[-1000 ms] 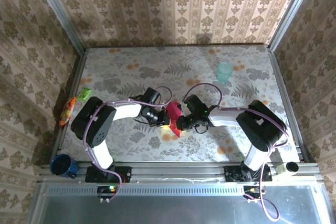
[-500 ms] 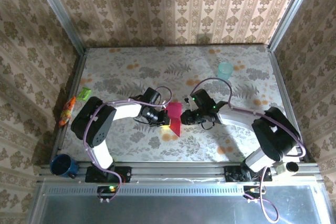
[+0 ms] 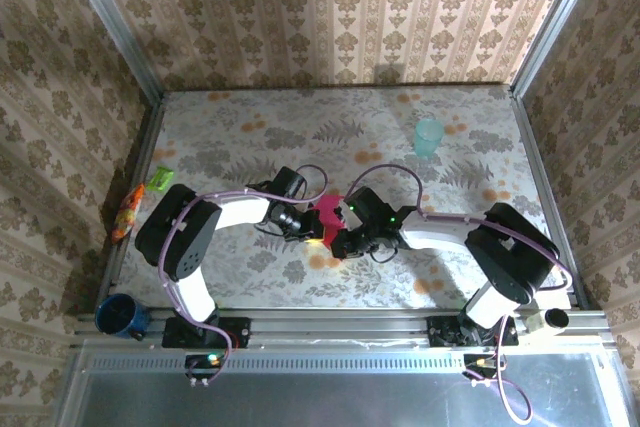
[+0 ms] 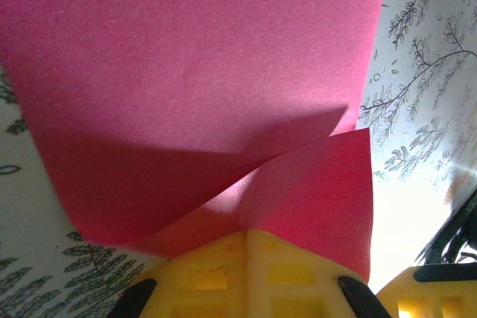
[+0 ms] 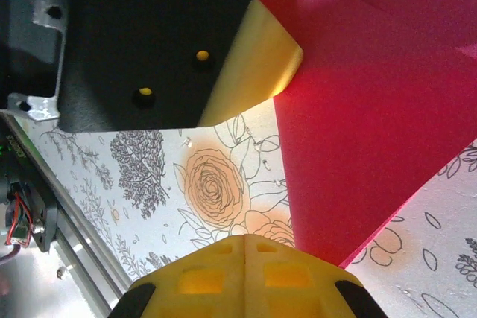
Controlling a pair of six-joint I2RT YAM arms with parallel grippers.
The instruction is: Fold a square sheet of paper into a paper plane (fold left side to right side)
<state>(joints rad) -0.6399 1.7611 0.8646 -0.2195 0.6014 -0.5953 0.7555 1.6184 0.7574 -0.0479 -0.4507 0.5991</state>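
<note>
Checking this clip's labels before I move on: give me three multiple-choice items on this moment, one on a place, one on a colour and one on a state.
1. Where on the table does the teal cup stand?
A. in the far right part
B. between the two grippers
C. at the near left corner

2. What colour is the sheet of paper?
A. blue
B. magenta-red
C. white

3. How does the right gripper stand?
A. wide open
B. shut
C. clamped on the cup

Answers:
1 A: the top view shows the cup far back on the right.
2 B: the paper is magenta-red in every view.
3 B: in the right wrist view its yellow fingers meet along a seam.
</note>
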